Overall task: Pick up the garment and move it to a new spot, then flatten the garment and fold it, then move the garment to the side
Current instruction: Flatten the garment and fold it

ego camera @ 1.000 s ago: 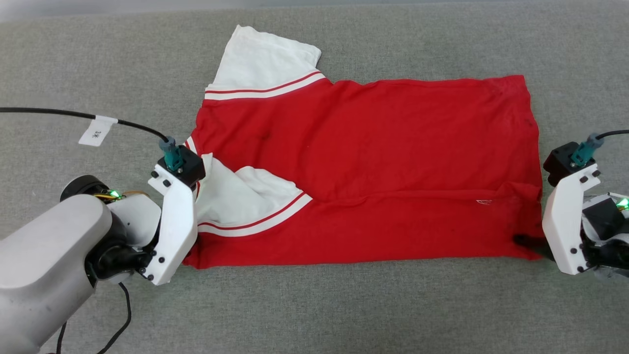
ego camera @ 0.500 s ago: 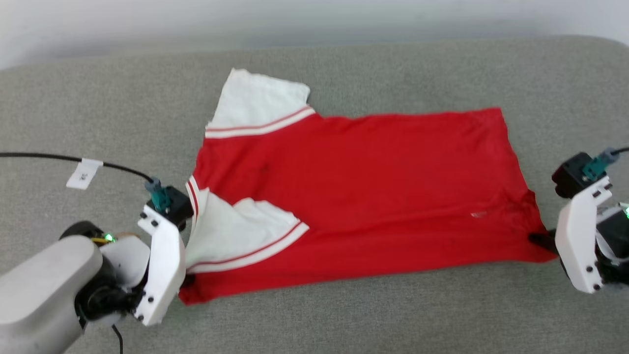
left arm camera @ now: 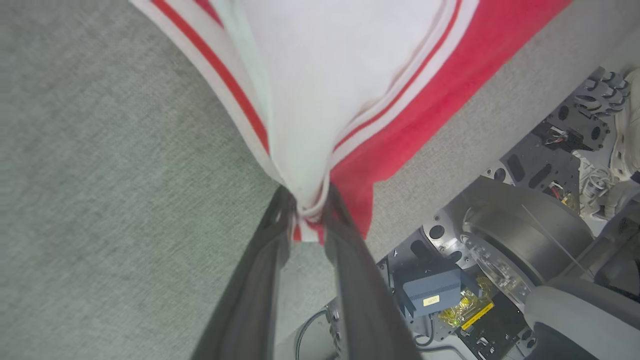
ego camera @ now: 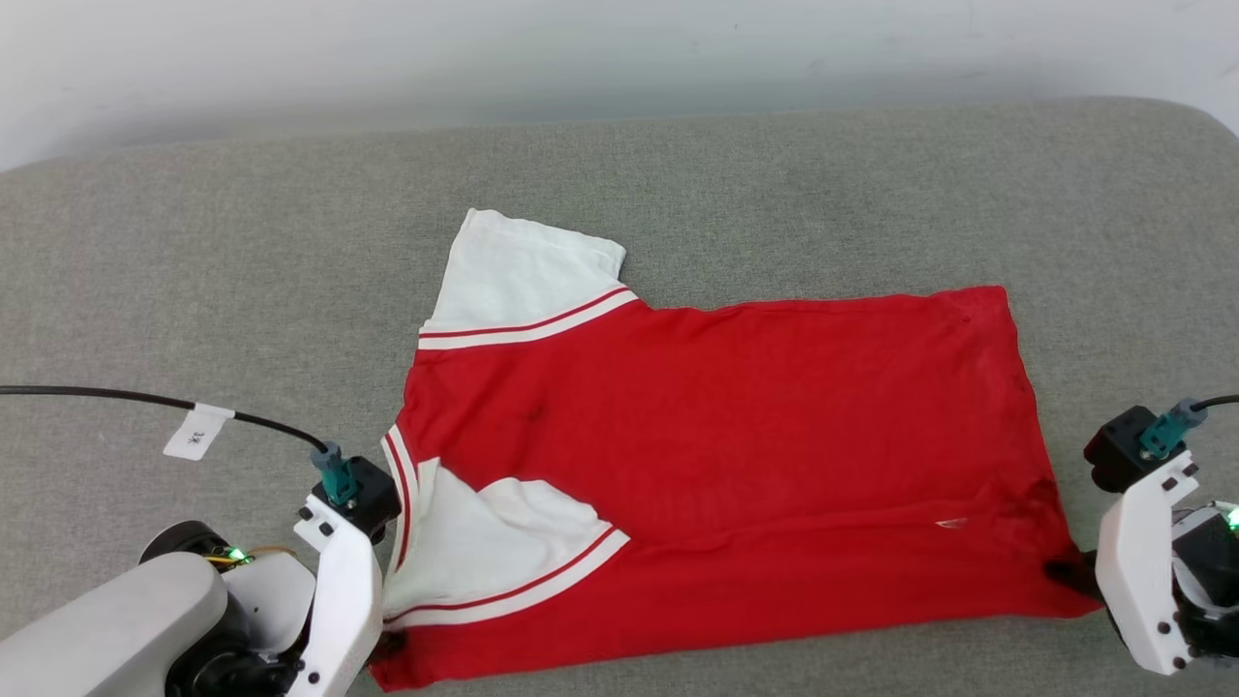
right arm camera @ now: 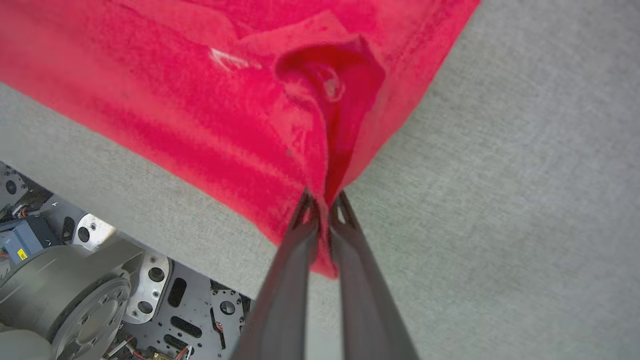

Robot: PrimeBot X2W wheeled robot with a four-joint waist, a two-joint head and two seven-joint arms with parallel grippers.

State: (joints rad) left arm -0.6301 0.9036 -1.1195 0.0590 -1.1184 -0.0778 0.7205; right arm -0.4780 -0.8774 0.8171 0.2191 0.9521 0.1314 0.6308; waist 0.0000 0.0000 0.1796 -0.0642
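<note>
Head view, left to right: black cable with a white tag runs over the grey fabric surface to the left gripper. That gripper sits at the near-left corner of the garment, touching the cloth.

Garment lies spread across the middle of the surface, red side up, no print visible. Neck end left, hem end right. Far white sleeve lies flat, pointing away from the robot. Near white sleeve is folded in over the red body, striped trim running diagonally. Small white mark on the red near the right end. A few shallow creases at the near-right corner.

Right gripper is at that near-right hem corner, dark tip touching the cloth.

Left wrist view: fingers are closed on a bunch of cloth, white sleeve plus red-and-white trim and a bit of red edge. Cloth fans out from the pinch. Surface on the left, robot base lower right.

Right wrist view: fingers are clamped nearly together on the red hem corner, cloth puckered into a fold just past the tips. Red tip of the corner hangs out between them. Surface to the right, base hardware lower left.
</note>
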